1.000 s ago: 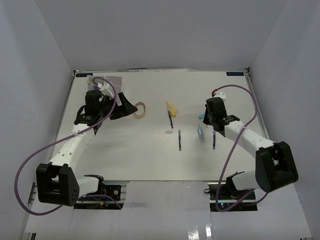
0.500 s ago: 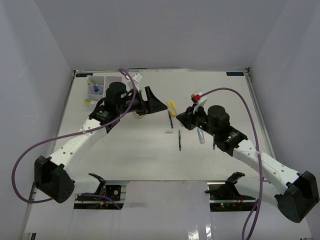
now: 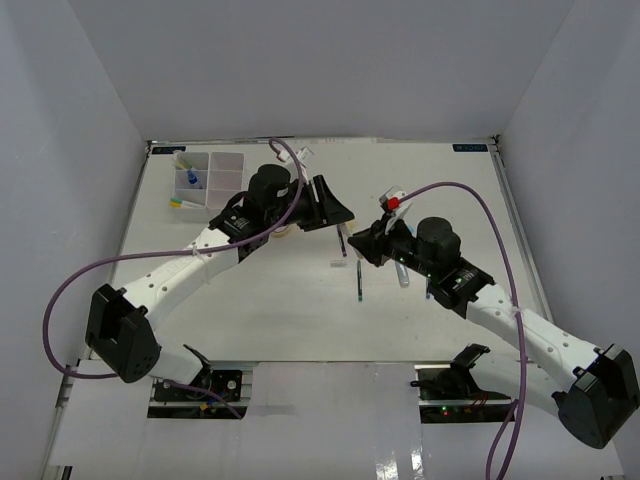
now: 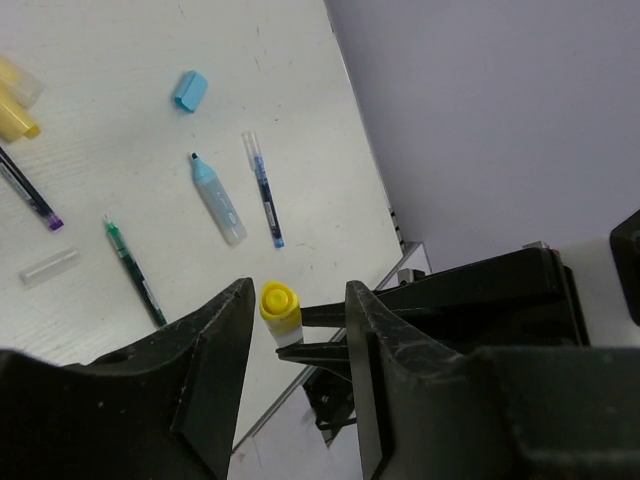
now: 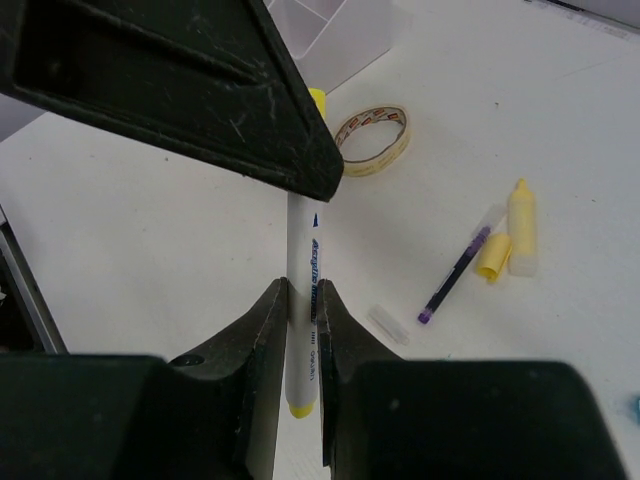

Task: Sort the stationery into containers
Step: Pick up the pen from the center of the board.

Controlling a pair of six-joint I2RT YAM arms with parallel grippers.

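Stationery is spread over the white tabletop [image 3: 290, 310]. One piece, a white marker with yellow ends [image 5: 302, 250], is gripped upright between the closed fingers of the right claw [image 5: 301, 298]. The marker's upper yellow end is seen between the spread fingers of the left claw [image 4: 297, 300], which is open around it; whether either finger touches it cannot be told. Ahead of the right claw, a tan ring of tape [image 5: 372, 140], a yellow highlighter [image 5: 520, 225], a purple-tipped pen [image 5: 455, 272] and a clear cap [image 5: 388, 325] are seen on the tabletop. Beyond the left claw's fingers, a light blue marker [image 4: 218, 200], a blue pen with a clear barrel [image 4: 263, 190], a green pen [image 4: 135, 275] and a small blue cap [image 4: 188, 90] are laid apart. A white plastic six-compartment tray [image 3: 228, 157] is set well to the left claw's left.
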